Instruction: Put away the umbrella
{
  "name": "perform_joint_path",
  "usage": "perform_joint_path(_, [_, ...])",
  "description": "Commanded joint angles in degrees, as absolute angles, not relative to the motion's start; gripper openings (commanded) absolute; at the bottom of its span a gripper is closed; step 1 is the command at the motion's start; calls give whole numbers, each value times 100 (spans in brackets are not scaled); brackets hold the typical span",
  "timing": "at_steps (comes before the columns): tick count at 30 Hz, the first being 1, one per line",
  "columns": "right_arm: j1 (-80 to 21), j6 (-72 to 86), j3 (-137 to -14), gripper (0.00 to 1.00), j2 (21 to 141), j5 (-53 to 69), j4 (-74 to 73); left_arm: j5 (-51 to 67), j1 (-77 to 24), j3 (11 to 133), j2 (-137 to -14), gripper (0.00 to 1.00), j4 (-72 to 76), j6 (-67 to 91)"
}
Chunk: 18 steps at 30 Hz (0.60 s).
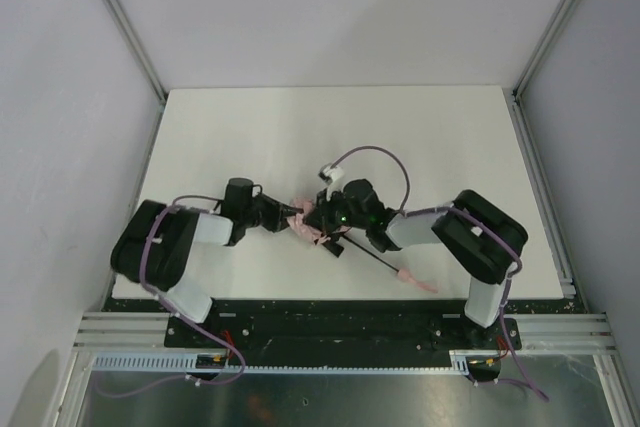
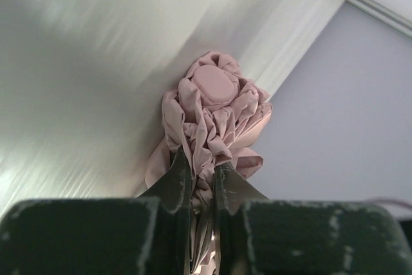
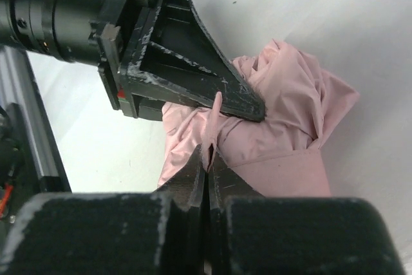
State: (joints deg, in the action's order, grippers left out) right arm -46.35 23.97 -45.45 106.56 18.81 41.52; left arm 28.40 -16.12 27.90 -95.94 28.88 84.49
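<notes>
Mid-frame on the surface (image 1: 250, 137), the umbrella (image 1: 303, 219) lies bunched; left gripper (image 2: 198, 175) pinches a thick canopy fold, right gripper (image 3: 207, 159) a thin one. Step: gathering fabric. Next likely needs tightening it round the shaft (image 1: 375, 259).

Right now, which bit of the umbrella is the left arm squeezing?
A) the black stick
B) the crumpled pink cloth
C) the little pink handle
B: the left wrist view shows the left end effector with crumpled pink cloth of the umbrella pinched between its fingers, while the shaft and handle lie free on the table.
</notes>
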Motion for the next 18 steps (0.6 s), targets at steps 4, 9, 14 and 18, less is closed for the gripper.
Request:
perform_joint_path(4, [-5912,381,-5107,0,9708,-29,1566,2240,-1234,3149,-7933,0,-471,9029])
perform_joint_path(9, [-6457,34,-5381,0,9483,-186,1530,2029,-913,3602,-8098,0,-1457,8748])
perform_joint_path(14, [-6157,842,-5332,0,9769,876,2095,1767,-805,4016,-8575,0,-1916,8718])
perform_joint_path(18, [-5472,1993,-5173,0,10320,2102,3220,954,-939,5022,-8926,0,-2764,8235])
